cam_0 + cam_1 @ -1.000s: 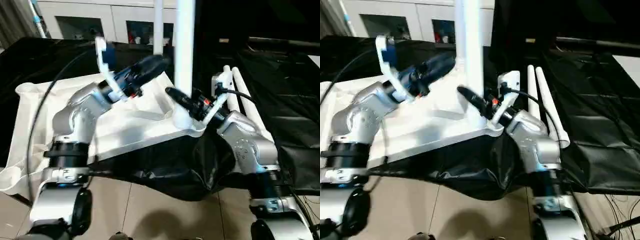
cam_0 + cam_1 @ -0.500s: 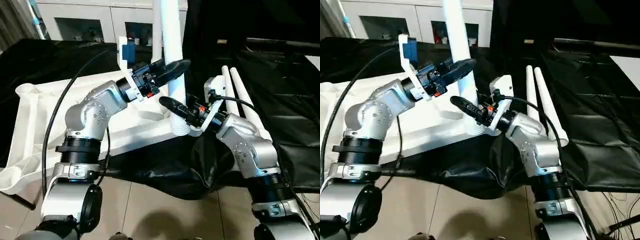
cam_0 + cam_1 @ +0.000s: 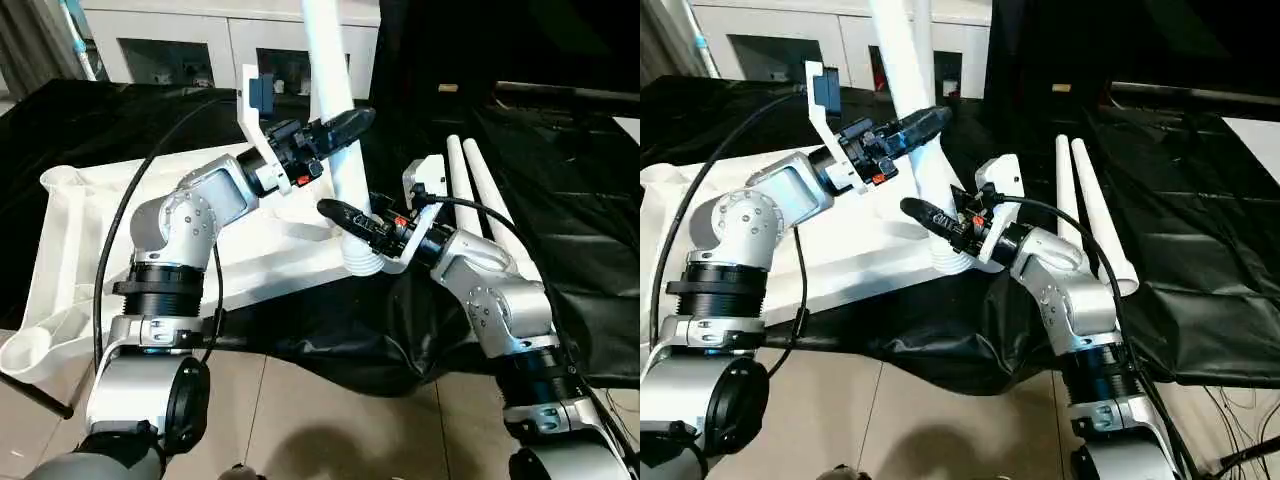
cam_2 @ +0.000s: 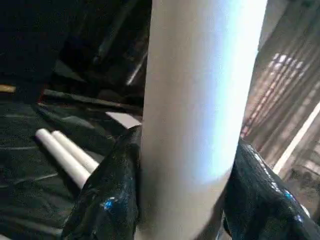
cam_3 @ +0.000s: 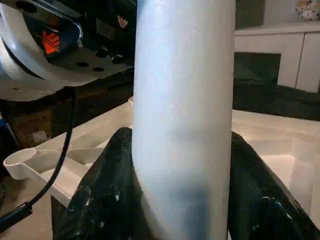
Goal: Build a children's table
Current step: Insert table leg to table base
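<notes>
I am seating a leg (image 3: pixel 335 120) into the near corner socket (image 3: pixel 362 262) of the tabletop (image 3: pixel 250 250), and I judge the step goes well only if I keep the leg's axis in line with the socket: right now the leg leans, its upper part tipped toward my left, so I should bring it nearer upright before I press or twist it home. My two grips should work together, the lower one steering the base, the upper one setting the angle, with neither pulling sideways hard enough to lever the tabletop, which lies upside down on the black-draped surface (image 3: pixel 560 250). My left gripper (image 3: pixel 352 122) is closed about halfway onto the leg, well above the socket; in my left wrist view its fingers (image 4: pixel 107 200) press against both sides of the white shaft. My right gripper (image 3: pixel 345 215) is likewise clamped about halfway on the same leg, low down and just above the socket, and its fingers (image 5: pixel 102 195) hug the shaft on either side in my right wrist view. So the leg runs between both pairs of jaws, its ribbed foot at the socket's mouth; I cannot tell how deep it sits. Two spare legs (image 3: pixel 485 205) lie side by side on the black cloth beside my right arm, and a white cabinet (image 3: pixel 200 40) stands behind.
</notes>
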Tool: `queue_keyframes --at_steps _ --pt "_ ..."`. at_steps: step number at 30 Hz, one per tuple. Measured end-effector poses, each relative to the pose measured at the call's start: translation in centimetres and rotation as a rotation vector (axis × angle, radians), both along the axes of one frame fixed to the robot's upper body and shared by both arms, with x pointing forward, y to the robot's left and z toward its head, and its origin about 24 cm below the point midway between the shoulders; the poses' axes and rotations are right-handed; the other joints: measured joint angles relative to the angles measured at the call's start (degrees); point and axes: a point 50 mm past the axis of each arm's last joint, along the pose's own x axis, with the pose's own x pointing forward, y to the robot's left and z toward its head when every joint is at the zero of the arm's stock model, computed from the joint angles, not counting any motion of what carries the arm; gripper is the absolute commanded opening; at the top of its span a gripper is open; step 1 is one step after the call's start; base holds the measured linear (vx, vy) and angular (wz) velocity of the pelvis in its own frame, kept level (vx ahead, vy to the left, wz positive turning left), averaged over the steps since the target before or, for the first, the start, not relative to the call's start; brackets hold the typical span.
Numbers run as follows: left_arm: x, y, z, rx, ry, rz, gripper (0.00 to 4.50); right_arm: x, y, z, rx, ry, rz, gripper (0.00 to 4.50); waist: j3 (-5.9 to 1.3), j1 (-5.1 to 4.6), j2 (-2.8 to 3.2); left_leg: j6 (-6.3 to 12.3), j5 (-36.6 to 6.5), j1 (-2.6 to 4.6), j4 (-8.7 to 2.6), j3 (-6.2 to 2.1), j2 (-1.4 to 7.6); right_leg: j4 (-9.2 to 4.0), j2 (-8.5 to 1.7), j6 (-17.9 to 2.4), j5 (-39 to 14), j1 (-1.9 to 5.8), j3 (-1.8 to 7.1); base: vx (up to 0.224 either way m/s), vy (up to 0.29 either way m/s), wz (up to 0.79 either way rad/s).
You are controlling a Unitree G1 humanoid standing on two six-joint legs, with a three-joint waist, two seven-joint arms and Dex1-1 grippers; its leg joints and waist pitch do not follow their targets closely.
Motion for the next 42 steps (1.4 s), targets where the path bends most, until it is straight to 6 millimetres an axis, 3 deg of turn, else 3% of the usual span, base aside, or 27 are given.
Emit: queue_keyframes --at_steps 7,10,17,40,42 --pt "0.3 -0.9 0.3 0.096 -0.014 0.072 1.88 0.4 -0.4 -0.3 -0.024 0.001 -0.052 1.82 0.00 0.37 0.00 0.01 0.00 -0.01 0.04 -0.02 0.00 0.02 0.00 0.01 0.01 0.01 -0.02 0.000 0.000 0.00" --pt "0.6 -1.4 0.4 0.167 -0.021 0.131 1.84 0.7 -0.4 -0.5 -0.038 0.007 -0.096 2.52 0.00 0.39 0.00 0.01 0.00 0.00 0.04 -0.03 0.00 0.02 -0.01 0.03 0.02 0.03 -0.02 0.000 0.000 0.00" --pt "1.0 -1.4 0.4 0.322 -0.045 0.317 1.82 1.0 0.3 -0.6 -0.090 0.038 -0.126 3.00 0.00 0.12 0.00 0.01 0.00 -0.02 0.03 -0.03 0.00 -0.01 0.00 0.10 0.06 0.01 -0.02 0.000 0.000 0.00" --pt "-0.1 -2.7 1.5 0.372 -0.154 0.265 1.82 1.9 0.5 -1.2 -0.192 0.229 -0.052 3.00 0.01 0.48 -0.04 0.04 0.01 -0.06 0.13 -0.02 0.00 0.01 -0.01 0.13 0.08 0.01 0.00 0.000 0.000 0.00" --pt "0.0 -2.5 1.5 0.383 -0.159 0.267 1.82 1.9 0.5 -1.3 -0.191 0.233 -0.051 2.66 0.01 0.48 -0.04 0.04 0.02 -0.06 0.13 -0.02 0.00 0.01 -0.01 0.13 0.08 0.01 0.00 0.000 0.000 0.00"
